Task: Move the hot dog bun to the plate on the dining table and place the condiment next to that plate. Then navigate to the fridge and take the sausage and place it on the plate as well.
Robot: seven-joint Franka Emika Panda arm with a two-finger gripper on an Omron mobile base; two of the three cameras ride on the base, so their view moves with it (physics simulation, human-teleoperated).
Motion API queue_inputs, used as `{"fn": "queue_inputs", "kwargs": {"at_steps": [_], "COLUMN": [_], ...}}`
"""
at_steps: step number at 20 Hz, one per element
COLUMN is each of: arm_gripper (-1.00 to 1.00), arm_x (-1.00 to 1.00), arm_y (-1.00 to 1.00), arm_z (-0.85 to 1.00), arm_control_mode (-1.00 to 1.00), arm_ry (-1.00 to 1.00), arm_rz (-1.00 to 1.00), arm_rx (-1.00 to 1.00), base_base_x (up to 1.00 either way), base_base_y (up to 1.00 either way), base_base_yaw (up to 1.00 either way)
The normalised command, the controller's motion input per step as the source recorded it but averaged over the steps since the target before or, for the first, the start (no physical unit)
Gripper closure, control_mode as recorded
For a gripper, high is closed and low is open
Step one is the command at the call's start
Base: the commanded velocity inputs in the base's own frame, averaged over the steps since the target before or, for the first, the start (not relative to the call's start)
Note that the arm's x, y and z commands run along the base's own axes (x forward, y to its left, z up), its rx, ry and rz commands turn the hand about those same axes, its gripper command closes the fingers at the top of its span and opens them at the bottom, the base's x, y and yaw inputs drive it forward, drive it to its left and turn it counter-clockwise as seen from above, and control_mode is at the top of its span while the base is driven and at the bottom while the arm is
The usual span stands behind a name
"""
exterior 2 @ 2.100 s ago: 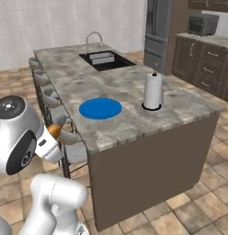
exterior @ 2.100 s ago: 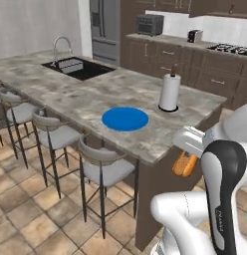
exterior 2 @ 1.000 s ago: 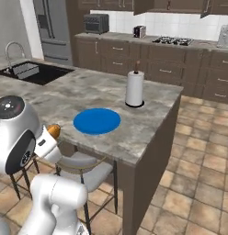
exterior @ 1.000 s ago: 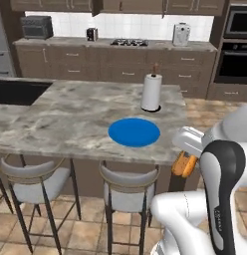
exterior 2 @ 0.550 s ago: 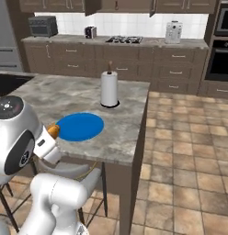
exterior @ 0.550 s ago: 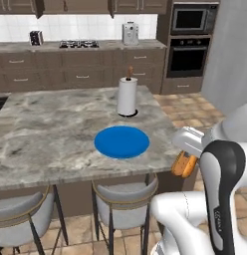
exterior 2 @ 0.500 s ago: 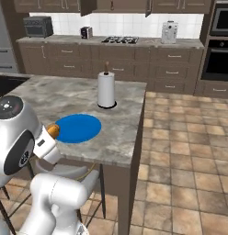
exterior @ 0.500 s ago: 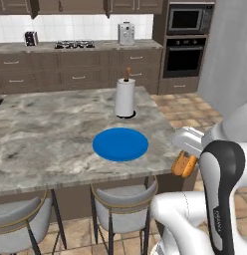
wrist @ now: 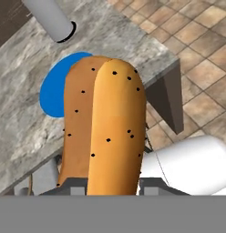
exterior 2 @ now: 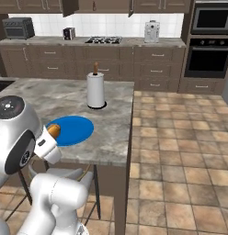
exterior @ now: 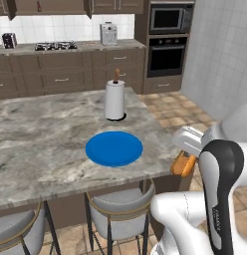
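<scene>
Progress is judged early: the speckled orange-tan hot dog bun (wrist: 103,127) is held clamped in the two-finger gripper (exterior: 184,160), off the marbled stone dining table (exterior: 41,144). The round blue plate (exterior: 114,148) lies bare; condiment and sausage remain outstanding.

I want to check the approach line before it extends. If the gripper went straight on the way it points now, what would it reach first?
Probably the near edge of the dining table by the plate, judging from the hand view. The gripper is shut on the hot dog bun, which leads; depth is uncertain.
</scene>
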Motion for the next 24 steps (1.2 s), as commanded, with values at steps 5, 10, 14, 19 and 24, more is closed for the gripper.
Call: {"fn": "queue_inputs", "kwargs": {"at_steps": [5,10,14,19,24], "arm_gripper": [1.0,1.0,1.0,1.0,1.0], "arm_x": [0.86,1.0,0.97,0.9,0.76], "arm_y": [0.61,0.47,0.19,0.21,0.14], "arm_z": [0.0,-0.09,-0.35,-0.55,-0.61], "arm_control_mode": [-1.0,-1.0,-1.0,-1.0,-1.0], "arm_ry": [0.09,0.24,0.19,0.15,0.08], "arm_rz": [-0.03,0.01,0.1,0.07,0.04], "arm_rx": [0.0,0.0,0.0,0.0,0.0], "base_base_x": [0.0,0.0,0.0,0.0,0.0], "base_base_y": [0.0,0.0,0.0,0.0,0.0], "base_base_yaw": [0.0,0.0,0.0,0.0,0.0]}}
